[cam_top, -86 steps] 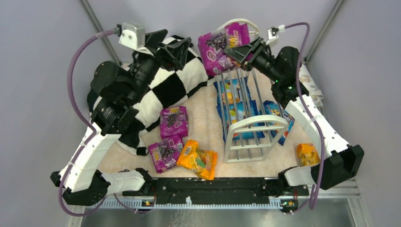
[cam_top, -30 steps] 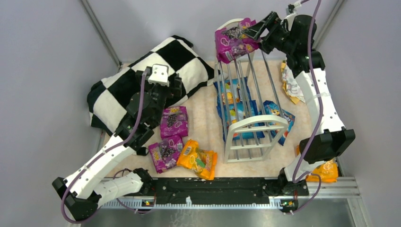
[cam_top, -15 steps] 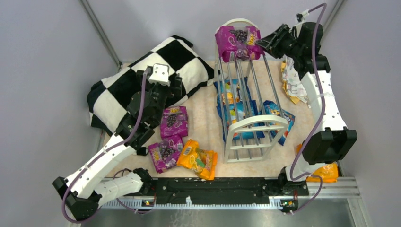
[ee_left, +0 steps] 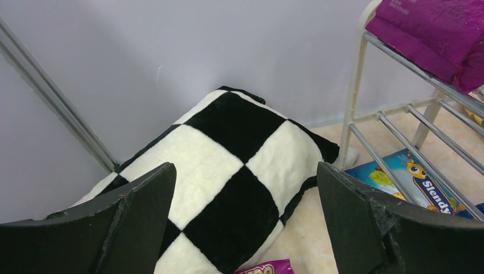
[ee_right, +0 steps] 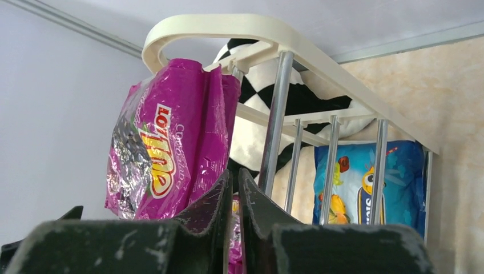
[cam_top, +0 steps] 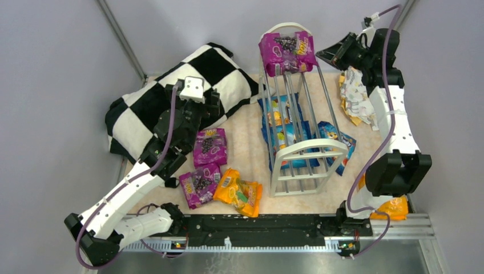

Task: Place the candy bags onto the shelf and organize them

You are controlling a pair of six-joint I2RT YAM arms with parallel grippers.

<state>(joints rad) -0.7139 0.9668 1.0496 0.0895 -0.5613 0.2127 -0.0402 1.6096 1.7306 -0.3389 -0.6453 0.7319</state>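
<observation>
The white wire shelf (cam_top: pixel 301 149) stands mid-table, its arched frame also showing in the right wrist view (ee_right: pixel 274 28). A purple candy bag (cam_top: pixel 287 52) lies on its top tier at the far end; it also shows in the right wrist view (ee_right: pixel 165 142). My right gripper (cam_top: pixel 328 54) is shut and empty, just right of that bag and apart from it (ee_right: pixel 234 182). My left gripper (cam_top: pixel 212 108) is open and empty (ee_left: pixel 245 217), above the far edge of a purple bag (cam_top: pixel 210 146) on the table. Another purple bag (cam_top: pixel 199 185) and an orange bag (cam_top: pixel 238 193) lie nearer.
A black-and-white checkered pillow (cam_top: pixel 171 97) fills the far left. Blue bags (cam_top: pixel 283 128) lie under the shelf, one (cam_top: pixel 337 142) to its right. A crumpled white-and-yellow bag (cam_top: pixel 357 100) lies far right. An orange bag (cam_top: pixel 391 206) lies by the right arm's base.
My right gripper let go of the purple bag on the shelf's top tier and drew back to the right. My left arm came down from over the pillow, then stayed still.
</observation>
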